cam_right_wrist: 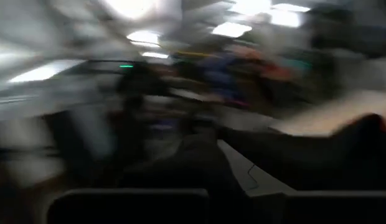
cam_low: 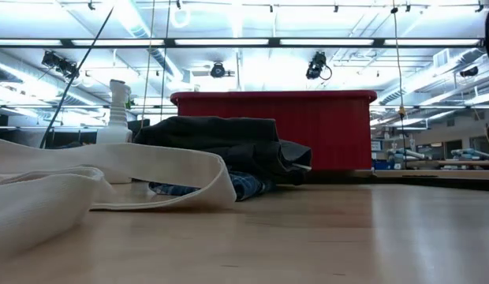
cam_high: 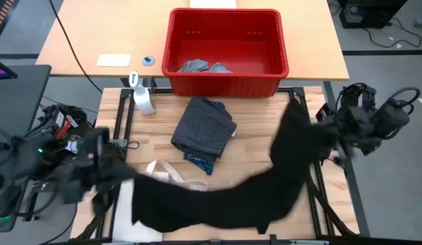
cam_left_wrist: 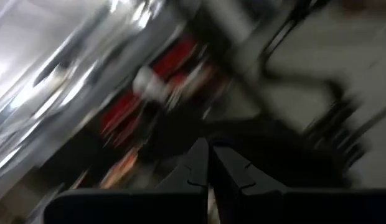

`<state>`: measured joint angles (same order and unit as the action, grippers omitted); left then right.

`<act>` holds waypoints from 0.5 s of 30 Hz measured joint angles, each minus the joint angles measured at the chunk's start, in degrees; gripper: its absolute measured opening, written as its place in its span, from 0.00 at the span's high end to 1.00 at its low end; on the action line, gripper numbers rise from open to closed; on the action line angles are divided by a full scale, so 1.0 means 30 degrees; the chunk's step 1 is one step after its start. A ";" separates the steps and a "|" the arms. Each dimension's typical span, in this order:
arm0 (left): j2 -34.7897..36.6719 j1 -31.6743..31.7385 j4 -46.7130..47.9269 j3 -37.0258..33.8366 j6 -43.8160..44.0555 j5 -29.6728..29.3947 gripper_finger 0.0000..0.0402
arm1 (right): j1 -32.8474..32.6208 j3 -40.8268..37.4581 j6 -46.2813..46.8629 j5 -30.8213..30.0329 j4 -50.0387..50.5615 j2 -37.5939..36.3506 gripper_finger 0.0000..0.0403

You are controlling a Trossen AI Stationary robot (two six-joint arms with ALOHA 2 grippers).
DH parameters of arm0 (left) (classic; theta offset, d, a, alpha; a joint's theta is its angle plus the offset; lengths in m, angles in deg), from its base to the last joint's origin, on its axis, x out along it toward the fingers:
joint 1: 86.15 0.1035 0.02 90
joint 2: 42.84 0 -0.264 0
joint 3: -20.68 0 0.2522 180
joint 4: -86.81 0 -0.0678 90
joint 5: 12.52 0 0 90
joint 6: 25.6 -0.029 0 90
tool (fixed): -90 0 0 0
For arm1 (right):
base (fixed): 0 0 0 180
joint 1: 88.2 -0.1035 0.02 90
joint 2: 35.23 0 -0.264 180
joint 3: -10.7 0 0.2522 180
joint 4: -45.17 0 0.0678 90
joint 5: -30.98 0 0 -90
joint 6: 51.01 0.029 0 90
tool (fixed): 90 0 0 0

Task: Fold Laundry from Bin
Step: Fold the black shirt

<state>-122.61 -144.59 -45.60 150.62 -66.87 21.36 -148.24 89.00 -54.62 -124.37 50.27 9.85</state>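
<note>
A large black piece of laundry [cam_high: 252,190] stretches across the near half of the table between my two grippers. My left gripper [cam_high: 121,178] is shut at its left end, near the table's left edge. My right gripper [cam_high: 320,133] is shut at its right end, past the right edge. A folded dark grey piece [cam_high: 205,124] lies on a blue plaid one [cam_high: 199,162] at mid-table. Light grey pieces [cam_high: 201,67] lie on the floor of the red bin [cam_high: 228,85] at the far edge. The low view does not show the black piece. My left gripper holds the black piece by its left end [cam_high: 135,185], coming level from the table's left side. Its shut fingers [cam_left_wrist: 208,163] show in the wrist view with dark cloth beyond them, but blur hides the exact place of contact. My right gripper holds the black piece by its far right end [cam_high: 298,117], coming about level from the table's right side. Blur in the wrist view hides the fingers' hold. From there the cloth [cam_right_wrist: 342,155] runs in a slack arc toward the near edge and across to the other gripper.
A cream tote bag [cam_high: 171,173] with long handles [cam_low: 150,170] lies near the left front, partly under the black piece. A white spray bottle [cam_high: 143,99] stands at the far left by the bin. Bare wood lies to the right of the folded pile.
</note>
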 joint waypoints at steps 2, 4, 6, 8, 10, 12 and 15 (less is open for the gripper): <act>0.0010 0.0089 0.1727 0.0000 0.1376 -0.2727 0.97 | 0.0132 -0.0003 0.1264 -0.3651 0.0891 -0.0037 0.96; 0.0029 0.0210 0.3850 0.0007 0.3197 -0.4501 0.97 | 0.0299 -0.0003 0.2197 -0.5708 0.1886 -0.0066 0.96; 0.0024 0.0252 0.6126 0.0002 0.4976 -0.5477 0.97 | 0.0502 -0.0003 0.2611 -0.6327 0.2541 -0.0066 0.96; 0.0015 0.0135 0.8304 0.0000 0.6586 -0.5932 0.97 | 0.0814 -0.0003 0.2552 -0.6330 0.2917 0.0043 0.96; 0.0015 0.0008 0.9701 0.0000 0.7499 -0.6011 0.97 | 0.1196 -0.0003 0.2043 -0.6341 0.3063 0.0217 0.96; 0.0015 0.0074 0.9855 0.0000 0.7640 -0.5994 0.97 | 0.1488 -0.0004 0.1163 -0.6345 0.2651 0.0406 0.96; 0.0019 0.0625 0.8951 0.0000 0.7400 -0.5463 0.97 | 0.1467 -0.0010 -0.0072 -0.6191 0.0918 0.0479 0.96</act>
<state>-122.55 -142.71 -18.74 150.62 -44.67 4.97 -143.83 88.97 -54.84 -142.95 53.02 11.28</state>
